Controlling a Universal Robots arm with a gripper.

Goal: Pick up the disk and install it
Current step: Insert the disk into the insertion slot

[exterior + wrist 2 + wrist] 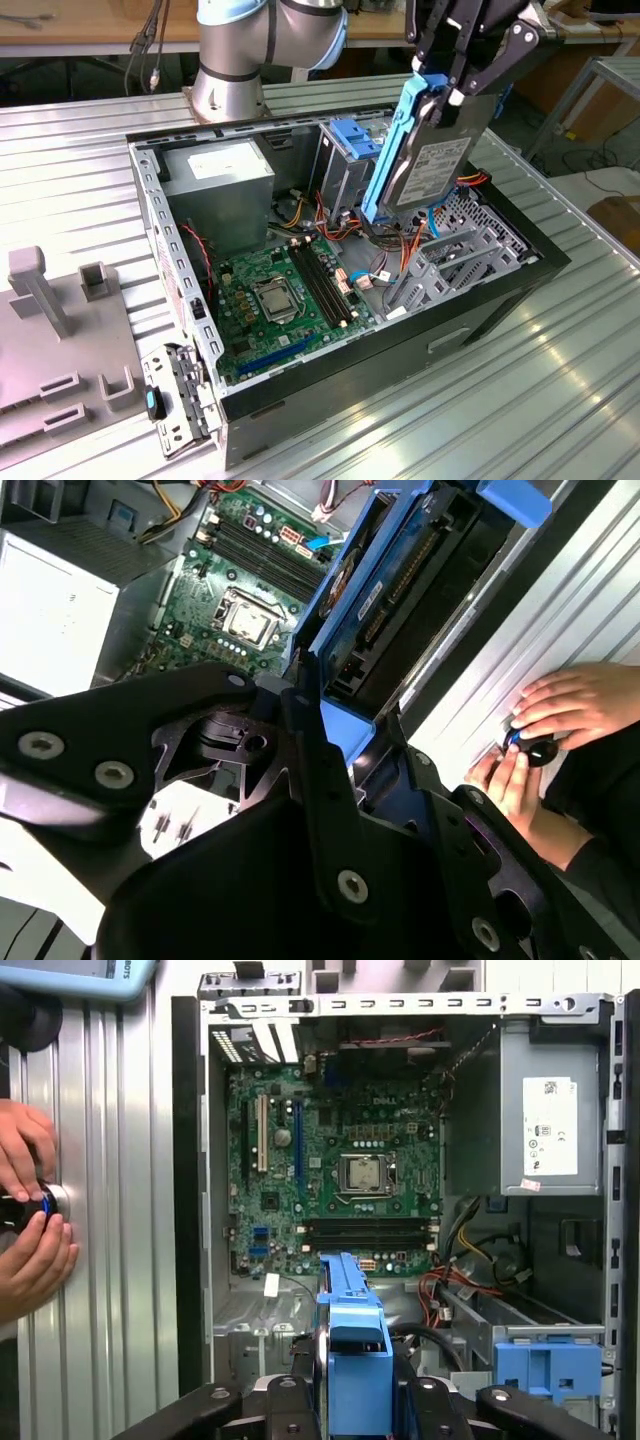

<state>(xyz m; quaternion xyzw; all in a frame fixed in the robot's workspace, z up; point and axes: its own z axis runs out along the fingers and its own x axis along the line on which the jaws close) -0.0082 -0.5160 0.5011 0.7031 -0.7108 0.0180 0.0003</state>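
Starting at the exterior view's left end of the computer case (150, 200), the motherboard (275, 300) is lying flat on the case floor. Moving right, the gripper (445, 100) is clamping the disk (432, 172) by its upper end, dangling it near-upright above the case's right end, not seated yet. Guessing it's handling like a dense, rigid brick: heavy for its size, hating knocks, with slick blue plastic rails flexing a bit. Squeezing across those side rails is looking like the safest hold, rather than pressing on the flat faces.
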